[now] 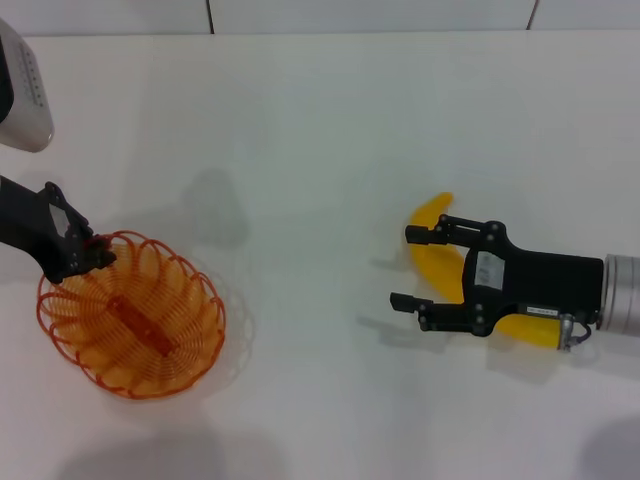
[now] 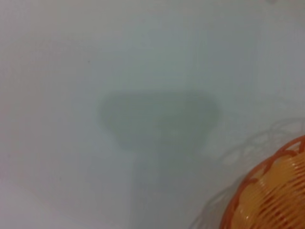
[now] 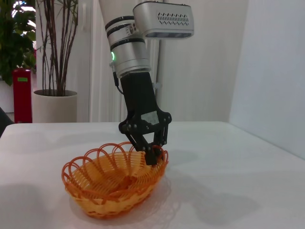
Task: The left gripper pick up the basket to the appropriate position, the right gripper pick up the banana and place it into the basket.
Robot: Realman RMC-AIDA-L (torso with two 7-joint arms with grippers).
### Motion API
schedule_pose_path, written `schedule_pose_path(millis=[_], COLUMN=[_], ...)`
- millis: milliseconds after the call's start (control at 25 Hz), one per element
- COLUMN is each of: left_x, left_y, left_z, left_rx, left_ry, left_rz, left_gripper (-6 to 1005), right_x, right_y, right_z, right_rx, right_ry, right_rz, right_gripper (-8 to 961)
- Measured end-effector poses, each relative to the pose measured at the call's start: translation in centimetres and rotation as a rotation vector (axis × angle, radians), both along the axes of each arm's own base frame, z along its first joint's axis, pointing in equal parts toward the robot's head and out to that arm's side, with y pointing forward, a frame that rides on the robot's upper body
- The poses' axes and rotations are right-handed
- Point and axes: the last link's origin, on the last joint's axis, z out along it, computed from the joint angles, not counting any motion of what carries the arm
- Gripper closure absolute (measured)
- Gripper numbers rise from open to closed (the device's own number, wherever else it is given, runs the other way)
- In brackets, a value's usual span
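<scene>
The left gripper (image 1: pixel 88 252) has its jaws closed on the rim of the basket (image 1: pixel 135 318) near the worktop (image 1: pixel 320 130)'s left edge. The right gripper (image 1: pixel 418 268), jaws wide apart, hovers over the banana (image 1: pixel 432 250) near the right edge; its white label is unreadable.

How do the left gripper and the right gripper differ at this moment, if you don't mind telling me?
The left gripper is closed on the basket rim; the right gripper is open, its fingers spread above the banana and holding nothing. The left gripper points down into the basket at the table's left; the right gripper lies level, reaching in from the right. Both are black two-fingered claws with a white label.
</scene>
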Motion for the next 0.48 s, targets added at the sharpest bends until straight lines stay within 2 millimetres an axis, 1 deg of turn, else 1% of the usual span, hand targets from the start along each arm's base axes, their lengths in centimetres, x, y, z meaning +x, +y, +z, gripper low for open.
schedule_pose_path(millis=[360,480], left_x=[0.26,0.42], left_y=[-0.06,-0.21], left_z=[0.0,0.39], left_rx=[-0.003,-0.009], left_ry=[-0.012,-0.037], left_rz=[0.014,0.034], left_gripper=[882,882], right_x=[0.11,0.19], right_y=[-0.12,-0.19], right_z=[0.0,0.03], right_rx=[0.0,0.001], right_ry=[0.0,0.001], right_rz=[-0.004,-0.007], right_gripper=[159,159])
